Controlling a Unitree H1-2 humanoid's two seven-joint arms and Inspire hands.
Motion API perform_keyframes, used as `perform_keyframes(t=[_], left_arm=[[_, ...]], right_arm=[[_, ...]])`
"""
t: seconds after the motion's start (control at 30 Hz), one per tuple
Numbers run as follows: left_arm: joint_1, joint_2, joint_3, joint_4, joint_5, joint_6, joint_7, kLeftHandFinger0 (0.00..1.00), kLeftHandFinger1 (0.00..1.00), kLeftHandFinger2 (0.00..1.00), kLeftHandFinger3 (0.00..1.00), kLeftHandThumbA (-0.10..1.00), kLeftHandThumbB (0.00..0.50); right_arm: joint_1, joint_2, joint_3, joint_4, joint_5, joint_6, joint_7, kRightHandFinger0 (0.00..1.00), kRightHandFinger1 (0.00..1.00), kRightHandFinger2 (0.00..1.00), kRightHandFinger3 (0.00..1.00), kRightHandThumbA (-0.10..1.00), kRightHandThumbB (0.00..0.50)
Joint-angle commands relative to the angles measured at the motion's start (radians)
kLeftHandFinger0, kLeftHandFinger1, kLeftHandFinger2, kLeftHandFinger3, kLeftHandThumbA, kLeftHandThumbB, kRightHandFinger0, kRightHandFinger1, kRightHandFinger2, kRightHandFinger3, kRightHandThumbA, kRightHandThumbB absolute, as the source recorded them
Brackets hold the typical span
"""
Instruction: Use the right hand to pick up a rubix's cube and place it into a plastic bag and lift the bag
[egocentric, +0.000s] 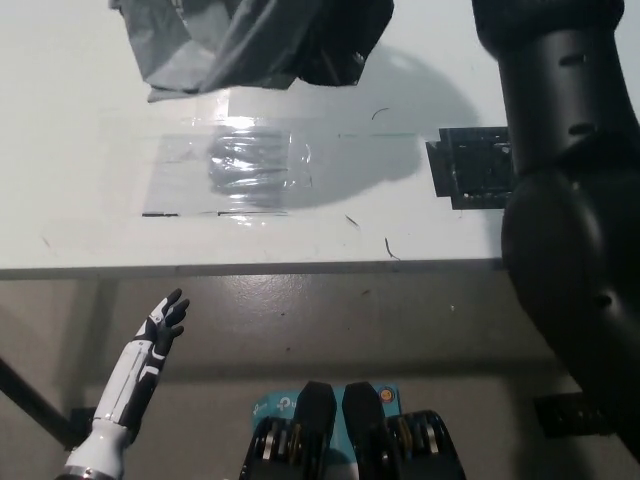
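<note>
Lifting step. The plastic bag (250, 45) is hanging clear above the table (90, 150), its lower part alone showing at the top edge; its shadow is falling on a clear taped sheet (225, 175). The lift is best made straight and slow, judging by the slack film, so the load does not swing. The black right arm (565, 150) is rising out of view beside the bag; its hand and grip cannot be told. The cube is hidden. The left hand (162, 325), fingers spread, is held still in front of the table edge.
</note>
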Motion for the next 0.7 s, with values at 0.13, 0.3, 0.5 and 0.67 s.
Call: perform_keyframes(t=[0.13, 0.3, 0.5, 0.67], left_arm=[[-0.028, 0.008, -0.001, -0.043, -0.002, 0.010, -0.008, 1.00, 1.00, 1.00, 1.00, 1.00, 0.500], [-0.033, 0.009, -0.006, -0.030, -0.002, -0.004, -0.012, 1.00, 1.00, 1.00, 1.00, 1.00, 0.500], [-0.041, 0.010, -0.006, -0.026, 0.001, -0.006, -0.010, 1.00, 1.00, 1.00, 1.00, 1.00, 0.499], [-0.045, 0.006, -0.010, -0.026, -0.004, 0.000, -0.013, 1.00, 1.00, 1.00, 1.00, 1.00, 0.500]], right_arm=[[-0.256, -0.077, -0.024, 0.010, 0.066, 0.000, -0.061, 0.00, 0.11, 0.66, 0.83, -0.10, 0.120], [-0.206, -0.077, -0.007, -0.005, 0.051, 0.000, -0.057, 0.00, 0.10, 0.64, 0.65, -0.10, 0.094], [-0.139, -0.062, -0.006, 0.019, 0.038, 0.000, -0.063, 0.00, 0.14, 0.69, 0.91, -0.10, 0.105], [-0.046, -0.021, 0.000, 0.012, 0.021, -0.034, -0.071, 0.00, 0.15, 0.70, 0.74, -0.10, 0.094]])
